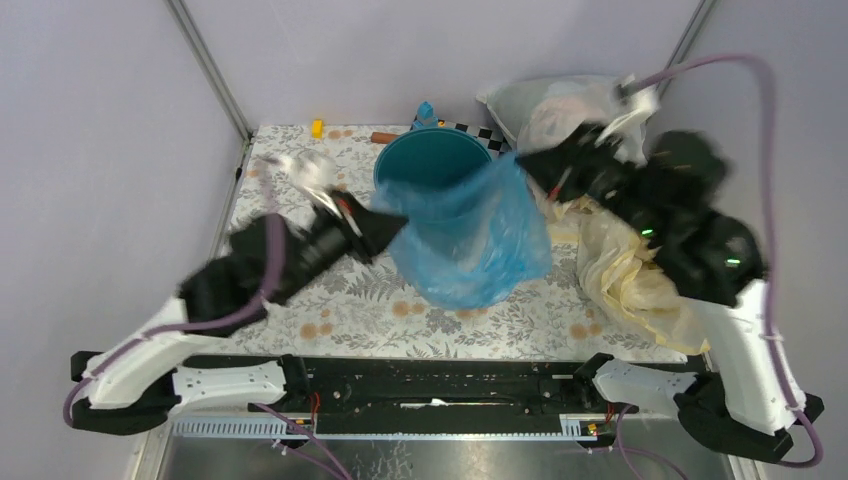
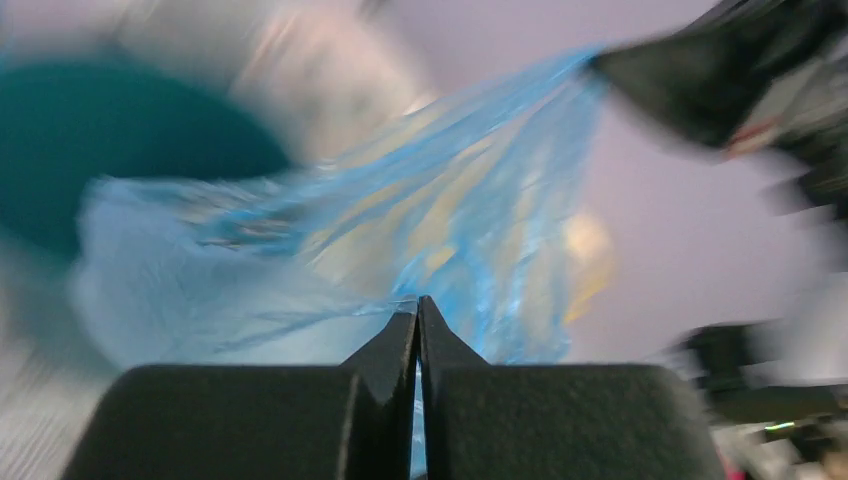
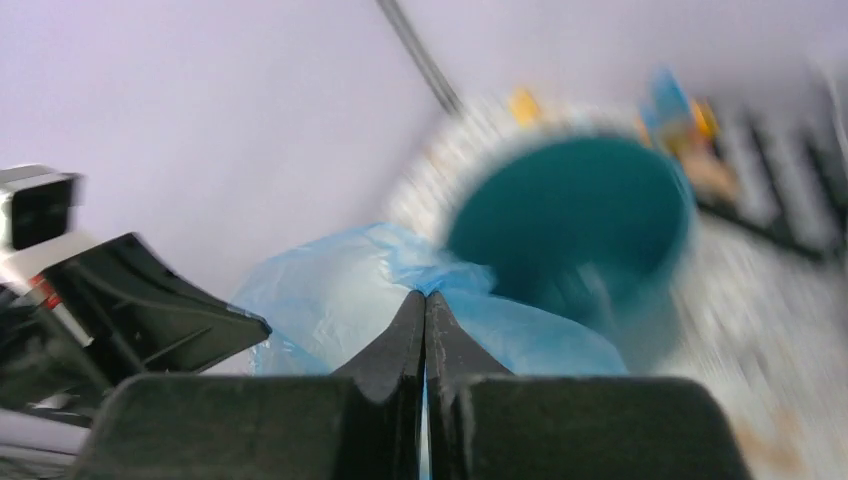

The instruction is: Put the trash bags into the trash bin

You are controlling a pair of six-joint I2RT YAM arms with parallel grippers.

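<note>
The translucent blue trash bag [image 1: 470, 240] hangs stretched between my two grippers, in front of and partly over the teal trash bin [image 1: 425, 160]. My left gripper [image 1: 397, 222] is shut on the bag's left edge. My right gripper [image 1: 527, 165] is shut on its right upper edge. In the left wrist view the bag [image 2: 400, 240] spreads from my closed left gripper [image 2: 418, 305] toward the right gripper, with the bin [image 2: 90, 140] at far left. In the right wrist view the bag [image 3: 340, 290] lies before my closed right gripper [image 3: 425, 298], with the bin [image 3: 590, 215] beyond.
Pale-yellow bags [image 1: 625, 270] lie heaped at the right under the right arm. A large clear stuffed bag [image 1: 565, 105] sits at the back right. Small objects [image 1: 317, 128] lie along the table's far edge. A purple wall stands behind.
</note>
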